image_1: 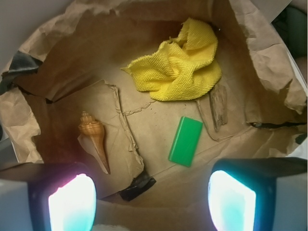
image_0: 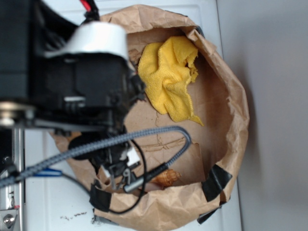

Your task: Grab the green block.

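No readable text, label, brand, number or sign in either view. Green block [image_1: 185, 141]: plain faces, no marking. Yellow cloth [image_1: 177, 67], paper bag [image_1: 269, 57], shell [image_1: 94, 137]: unprinted. Black arm housing [image_0: 72, 72] in exterior view: no legible lettering.

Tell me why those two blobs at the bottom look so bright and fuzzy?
In the wrist view, the gripper fingers sit very near the lens, blurred and glowing, while the green block stays sharp; in the exterior view, the dark arm hides the block.
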